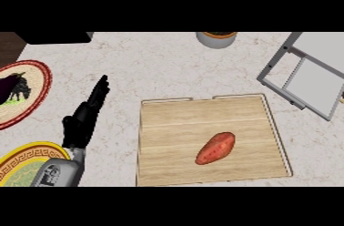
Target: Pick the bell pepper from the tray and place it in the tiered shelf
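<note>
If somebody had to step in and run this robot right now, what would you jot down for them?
Left hand: open, fingers straight, resting left of the tray, holding nothing.
Right hand: not in view.
Reddish-orange oblong vegetable: lying on the light wooden tray; it looks more like a sweet potato than a bell pepper.
Grey-framed tiered shelf: upper right of the counter, apart from the tray.
Done: nothing yet.
Left: grasp the vegetable, carry it over, set it in the shelf.
</note>
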Controlling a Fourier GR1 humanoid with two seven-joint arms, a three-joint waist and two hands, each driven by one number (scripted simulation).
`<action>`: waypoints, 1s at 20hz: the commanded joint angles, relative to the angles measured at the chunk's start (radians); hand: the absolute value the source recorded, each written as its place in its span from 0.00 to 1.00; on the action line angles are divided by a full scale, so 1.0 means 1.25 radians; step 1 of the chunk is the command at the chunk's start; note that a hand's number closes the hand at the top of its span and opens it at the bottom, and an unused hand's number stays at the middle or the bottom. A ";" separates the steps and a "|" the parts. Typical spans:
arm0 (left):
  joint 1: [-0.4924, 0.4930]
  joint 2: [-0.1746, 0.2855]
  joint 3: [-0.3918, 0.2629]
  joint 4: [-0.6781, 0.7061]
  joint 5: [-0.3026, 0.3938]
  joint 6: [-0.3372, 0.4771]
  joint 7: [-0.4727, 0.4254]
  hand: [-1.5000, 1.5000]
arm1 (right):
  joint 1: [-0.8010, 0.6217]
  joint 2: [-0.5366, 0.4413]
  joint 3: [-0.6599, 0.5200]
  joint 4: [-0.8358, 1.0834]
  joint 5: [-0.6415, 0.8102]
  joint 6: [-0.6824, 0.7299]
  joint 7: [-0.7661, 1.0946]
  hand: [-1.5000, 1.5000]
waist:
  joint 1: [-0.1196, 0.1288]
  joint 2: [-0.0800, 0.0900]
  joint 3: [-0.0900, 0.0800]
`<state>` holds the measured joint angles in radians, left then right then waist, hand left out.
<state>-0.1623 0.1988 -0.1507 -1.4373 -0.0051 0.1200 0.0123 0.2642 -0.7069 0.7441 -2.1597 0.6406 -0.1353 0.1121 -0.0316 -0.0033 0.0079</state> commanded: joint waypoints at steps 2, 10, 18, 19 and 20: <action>0.023 -0.002 0.000 -0.003 -0.002 0.005 -0.015 0.50 | 0.055 -0.106 -0.127 -0.117 -0.187 -0.019 -0.125 1.00 | -0.015 0.003 0.001; 0.000 0.008 0.026 -0.020 0.012 0.009 0.019 0.50 | 0.088 -0.193 -0.458 -0.116 -0.432 -0.032 -0.235 1.00 | -0.038 -0.003 0.001; 0.028 0.011 0.026 -0.011 0.011 0.001 -0.010 0.50 | 0.041 -0.247 -0.828 0.099 -0.735 0.086 -0.348 1.00 | -0.019 -0.004 -0.003; 0.047 0.014 0.014 -0.032 0.008 -0.006 -0.004 0.50 | 0.041 -0.264 -0.877 0.123 -0.780 0.124 -0.360 1.00 | -0.016 -0.008 -0.004; 0.022 0.004 0.011 0.002 -0.001 -0.003 -0.013 0.50 | 0.028 -0.282 -0.917 0.175 -0.818 0.170 -0.385 1.00 | -0.018 -0.002 -0.004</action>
<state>-0.1268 0.2090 -0.1302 -1.4500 0.0007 0.1200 0.0022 0.3252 -1.0052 -0.2040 -2.0866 -0.2188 -0.0389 -0.2902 -0.0586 -0.0072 0.0041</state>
